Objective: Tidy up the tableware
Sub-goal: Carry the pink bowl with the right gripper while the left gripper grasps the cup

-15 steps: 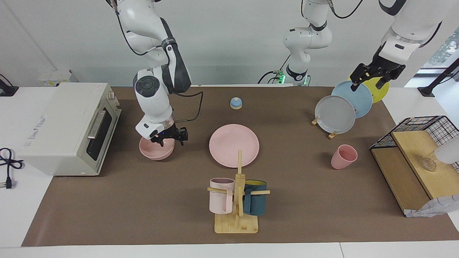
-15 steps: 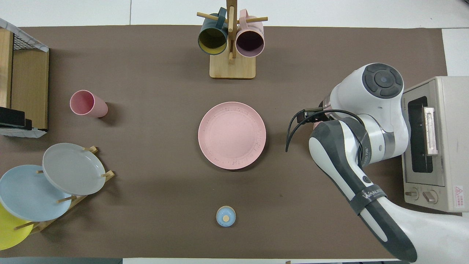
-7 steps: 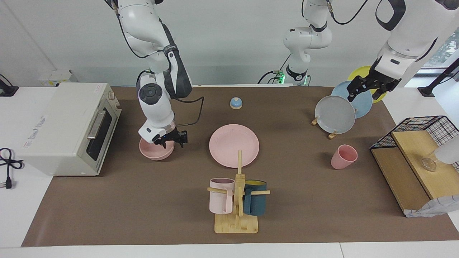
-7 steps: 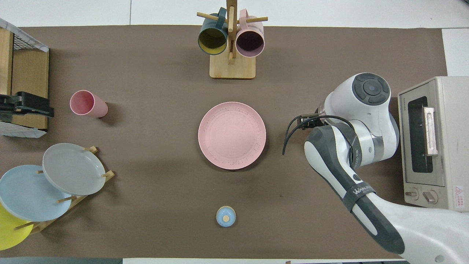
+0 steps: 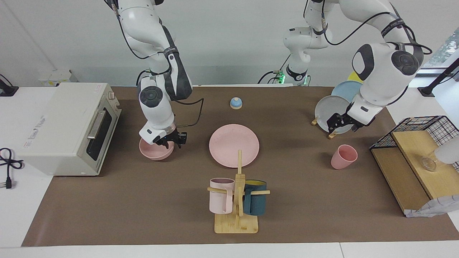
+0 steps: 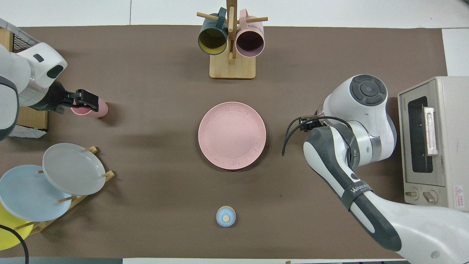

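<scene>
The pink plate (image 5: 233,145) (image 6: 232,135) lies flat at the table's middle. The pink bowl (image 5: 152,152) stands on the table in front of the toaster oven; in the overhead view the right arm hides it. My right gripper (image 5: 171,140) is down at the bowl's rim, on the plate's side. The pink cup (image 5: 345,156) (image 6: 100,110) stands upright toward the left arm's end. My left gripper (image 5: 343,123) (image 6: 88,102) is open and hangs in the air over the cup, apart from it.
A toaster oven (image 5: 68,125) stands at the right arm's end. A wooden mug tree (image 5: 236,200) with a pale pink and a teal mug stands farther out than the plate. A rack of grey, blue and yellow plates (image 5: 331,113), a wire shelf (image 5: 416,157) and a small blue knob (image 5: 236,103) are also there.
My left arm has swung from over the wire shelf to over the cup and come lower. My right gripper has stayed at the bowl's rim, shifting only slightly.
</scene>
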You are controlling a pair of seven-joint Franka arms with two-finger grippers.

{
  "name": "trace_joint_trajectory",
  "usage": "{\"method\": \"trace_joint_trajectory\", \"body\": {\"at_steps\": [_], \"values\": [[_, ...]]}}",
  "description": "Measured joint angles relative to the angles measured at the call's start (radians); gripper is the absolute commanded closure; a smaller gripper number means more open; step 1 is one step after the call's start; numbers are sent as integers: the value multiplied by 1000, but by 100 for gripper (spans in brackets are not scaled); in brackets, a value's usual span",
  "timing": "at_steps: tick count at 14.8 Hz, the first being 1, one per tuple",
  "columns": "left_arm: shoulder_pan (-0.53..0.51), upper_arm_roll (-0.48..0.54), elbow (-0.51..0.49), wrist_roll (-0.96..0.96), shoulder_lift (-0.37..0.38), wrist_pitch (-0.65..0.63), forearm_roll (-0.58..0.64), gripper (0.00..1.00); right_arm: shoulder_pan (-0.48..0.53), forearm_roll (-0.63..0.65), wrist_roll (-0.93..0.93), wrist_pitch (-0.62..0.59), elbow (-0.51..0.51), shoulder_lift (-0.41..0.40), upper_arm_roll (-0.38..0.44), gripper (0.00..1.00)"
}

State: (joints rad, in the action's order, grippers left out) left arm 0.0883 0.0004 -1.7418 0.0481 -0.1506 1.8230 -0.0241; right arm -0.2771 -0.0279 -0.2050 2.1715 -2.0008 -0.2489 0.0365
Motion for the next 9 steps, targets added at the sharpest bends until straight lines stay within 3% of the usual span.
{"method": "trace_joint_trajectory", "body": {"at_steps": [6, 9], "values": [[-1, 2, -2, 0, 7, 16, -5, 0, -10, 71, 0, -3, 10, 8, -3, 100], [-1, 3, -9, 0, 7, 32, -6, 0, -77, 79, -12, -97, 109, -6, -5, 100]]}}
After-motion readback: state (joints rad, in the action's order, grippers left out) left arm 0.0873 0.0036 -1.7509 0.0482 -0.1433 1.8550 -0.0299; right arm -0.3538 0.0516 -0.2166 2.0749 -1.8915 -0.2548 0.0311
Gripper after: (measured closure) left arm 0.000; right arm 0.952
